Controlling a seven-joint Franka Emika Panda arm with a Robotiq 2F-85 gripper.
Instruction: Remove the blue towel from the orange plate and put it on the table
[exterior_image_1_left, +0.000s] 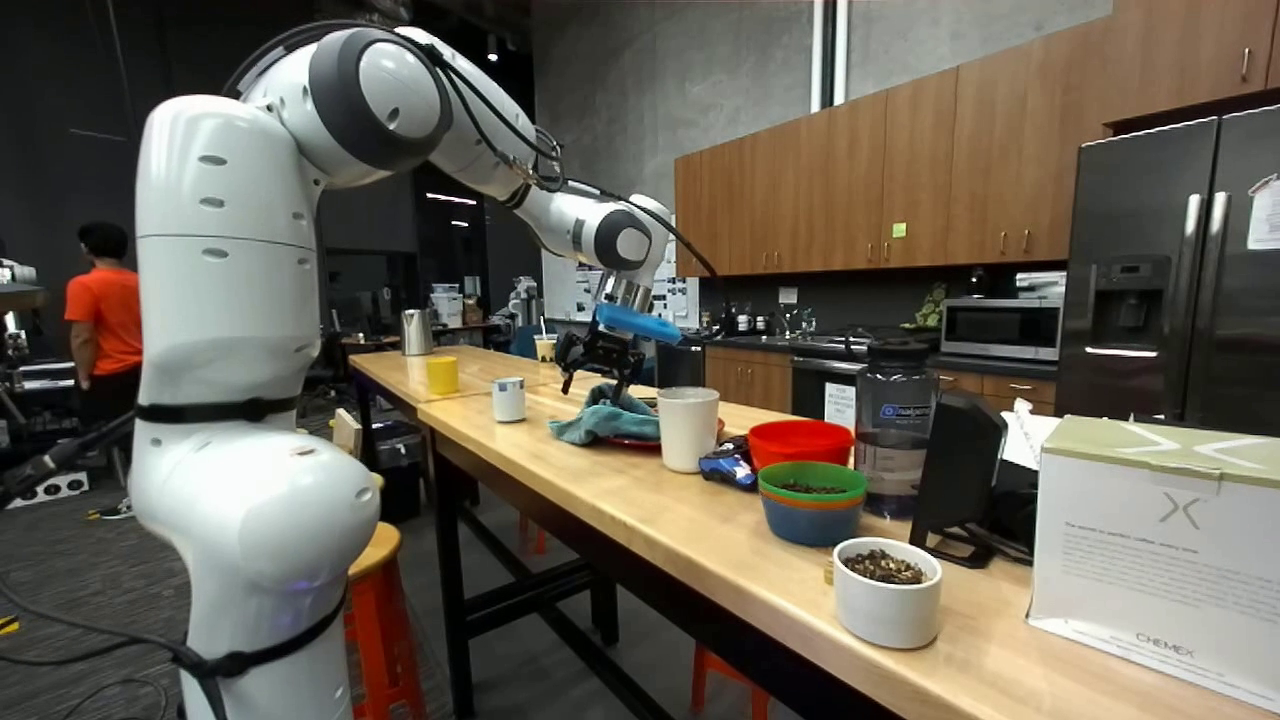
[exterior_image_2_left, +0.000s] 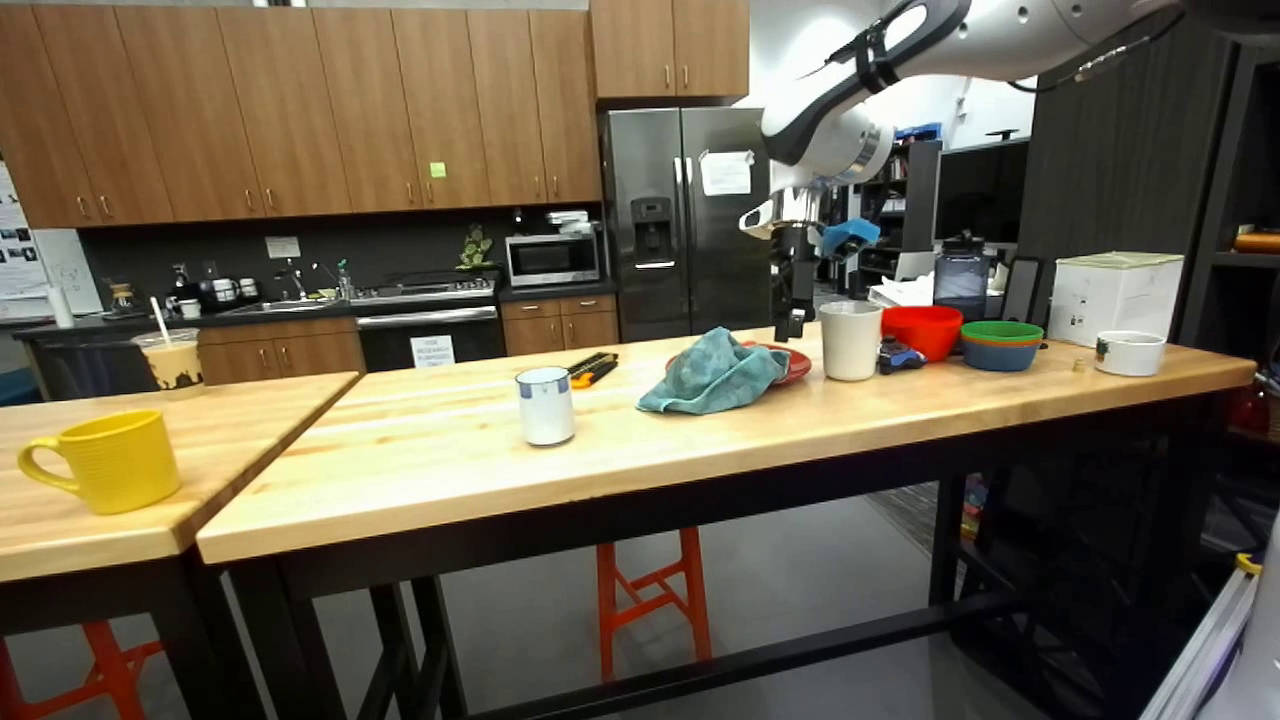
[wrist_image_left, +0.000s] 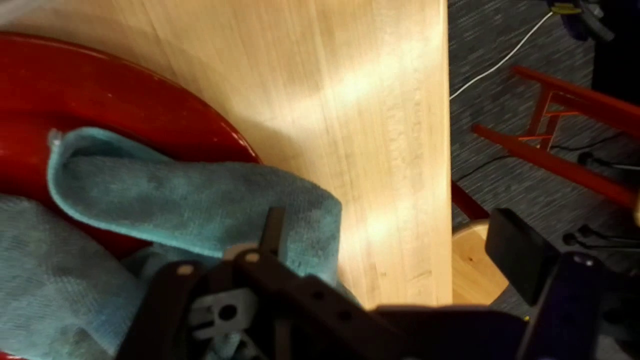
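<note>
I have the end effector (exterior_image_1_left: 593, 388) released over the counter (exterior_image_2_left: 450, 450), pointing down, its jaws spread wide. In the wrist view one jaw shows in front of the towel (wrist_image_left: 200, 200) and the other in front of a stool (wrist_image_left: 471, 265) past the counter's edge; whether the former touches cloth I can't tell. The towel lies in loose folds, part of it on the plate (wrist_image_left: 100, 85) and part spilling over the rim onto the counter. In an exterior view I see a white cup (exterior_image_2_left: 851, 342) just beside the plate, then a red bowl (exterior_image_2_left: 925, 333) near it, and next along a stack of bowls (exterior_image_2_left: 1003, 355) with a green one on top; a bottle (exterior_image_2_left: 962, 275) stands behind these two. On the towel's other side, apart from it, a white mug (exterior_image_2_left: 546, 408) stands upright, with an orange-black item (exterior_image_2_left: 596, 370) near it, too small to make out. A yellow mug (exterior_image_2_left: 120, 460) stands on a second counter (exterior_image_2_left: 240, 430) alongside.
</note>
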